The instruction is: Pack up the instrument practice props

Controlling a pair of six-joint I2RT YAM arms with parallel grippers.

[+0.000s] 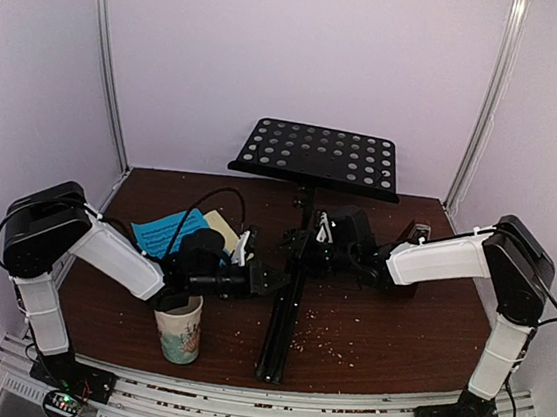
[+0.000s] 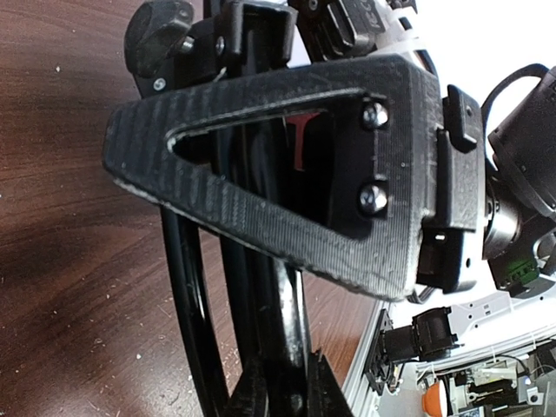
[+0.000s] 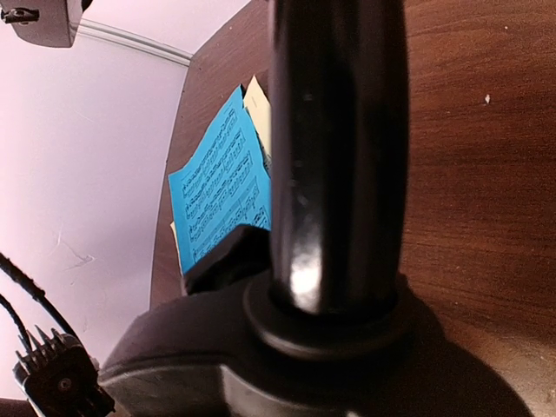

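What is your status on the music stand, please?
At music stand shaft: left gripper, right gripper; grip unconfirmed. Loose music sheets unpacked. Cream mug near left gripper.

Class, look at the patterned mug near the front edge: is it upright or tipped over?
Upright. The mug stands on its base on the table with its rim facing up. Whether it holds anything cannot be told.
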